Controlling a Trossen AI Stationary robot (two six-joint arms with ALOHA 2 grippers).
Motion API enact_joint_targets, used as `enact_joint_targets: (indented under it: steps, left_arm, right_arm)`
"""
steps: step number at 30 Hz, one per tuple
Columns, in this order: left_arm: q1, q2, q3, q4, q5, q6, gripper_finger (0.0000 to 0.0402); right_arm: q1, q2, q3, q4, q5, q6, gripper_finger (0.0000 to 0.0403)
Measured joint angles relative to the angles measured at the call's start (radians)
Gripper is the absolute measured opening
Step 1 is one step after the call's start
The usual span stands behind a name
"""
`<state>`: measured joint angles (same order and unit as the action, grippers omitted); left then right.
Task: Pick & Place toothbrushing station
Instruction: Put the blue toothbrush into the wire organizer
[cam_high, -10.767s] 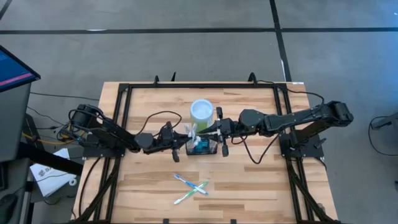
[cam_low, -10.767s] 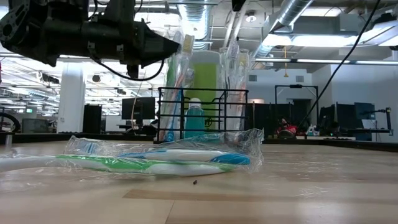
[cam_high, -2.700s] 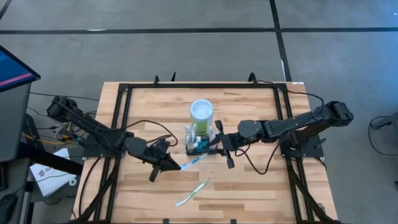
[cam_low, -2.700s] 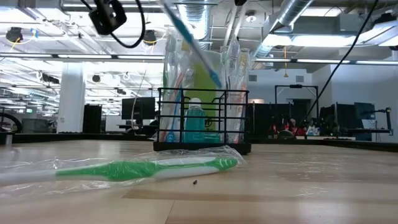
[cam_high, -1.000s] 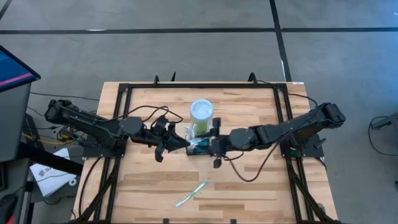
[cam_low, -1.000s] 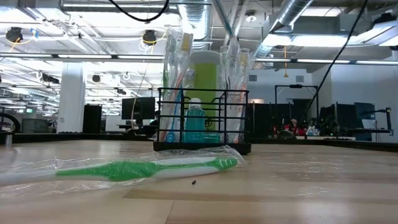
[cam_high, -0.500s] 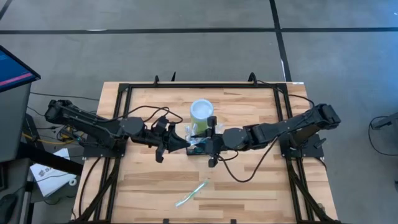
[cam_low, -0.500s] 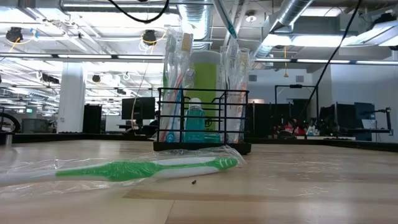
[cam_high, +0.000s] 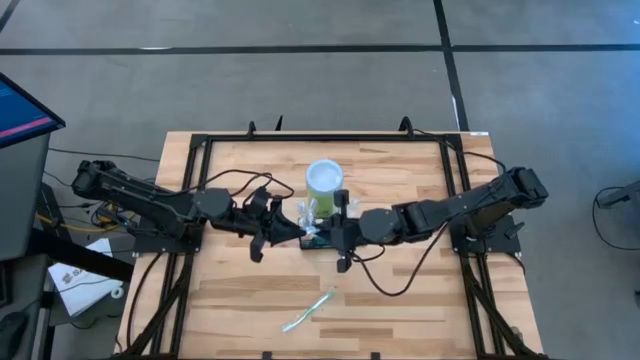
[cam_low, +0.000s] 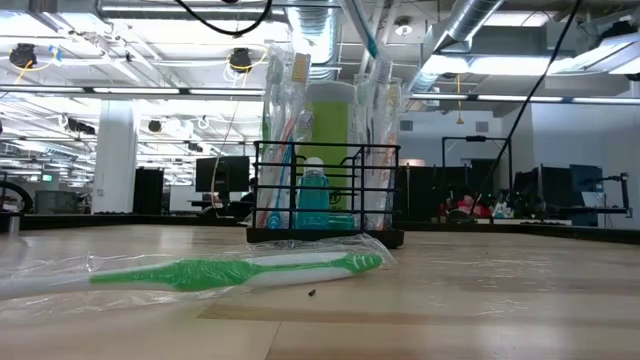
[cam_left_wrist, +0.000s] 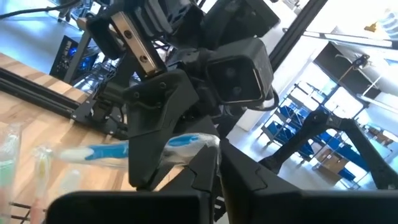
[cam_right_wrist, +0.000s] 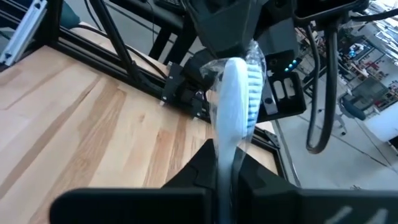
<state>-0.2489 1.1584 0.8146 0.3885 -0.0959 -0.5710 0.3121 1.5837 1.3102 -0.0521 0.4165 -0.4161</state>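
Note:
The black wire-mesh caddy (cam_high: 318, 239) stands on the table's middle and also shows in the low view (cam_low: 325, 195). It holds wrapped toothbrushes and a teal bottle (cam_low: 313, 190). My left gripper (cam_high: 292, 230) and my right gripper (cam_high: 333, 232) meet above it. Both are shut on one blue toothbrush in a clear wrapper (cam_right_wrist: 238, 93), held in the air. The brush's tip shows at the top of the low view (cam_low: 362, 28). My left gripper holds the blue toothbrush by its wrapped head end (cam_left_wrist: 189, 142), which runs into its fingers. It comes roughly level from the table's left. The brush is clear of the table. My right gripper pinches the brush's handle (cam_right_wrist: 225, 158) between its two fingers, which lie along the handle. It comes from the table's right. The bristle head (cam_right_wrist: 241, 87) sticks out past the fingertips toward my left gripper.
A lime-green cup (cam_high: 324, 180) stands just behind the caddy. A green wrapped toothbrush (cam_high: 308, 310) lies flat on the near part of the table and fills the low view's foreground (cam_low: 230, 272). A black frame (cam_high: 200, 150) runs around the tabletop.
My right gripper has gone a little toward the table's left, closer to my left gripper over the caddy. The blue toothbrush stays in the air between them.

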Motion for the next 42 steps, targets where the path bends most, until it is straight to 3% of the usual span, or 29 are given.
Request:
enact_joint_targets:
  steps: [13, 23, 32, 42]
  left_arm:
    - [0.0, -0.006, -0.002, 0.01, -0.005, 0.068, 0.007]
    - [-0.008, -0.04, 0.0, 0.014, -0.007, 0.148, 0.0068]
    - [-0.011, -0.039, -0.002, 0.008, -0.004, 0.149, 0.0067]
    - [-0.011, -0.039, -0.002, 0.008, -0.004, 0.2, 0.0063]
  right_arm:
    - [0.008, -0.053, -0.001, 0.003, -0.004, 0.043, 0.0003]
    - [0.022, -0.138, -0.07, 0.061, -0.024, 0.117, 0.0002]
    - [0.021, -0.253, -0.309, 0.387, -0.063, 0.181, 0.0001]
    - [0.013, -0.235, -0.526, 0.736, -0.076, 0.239, 0.0001]
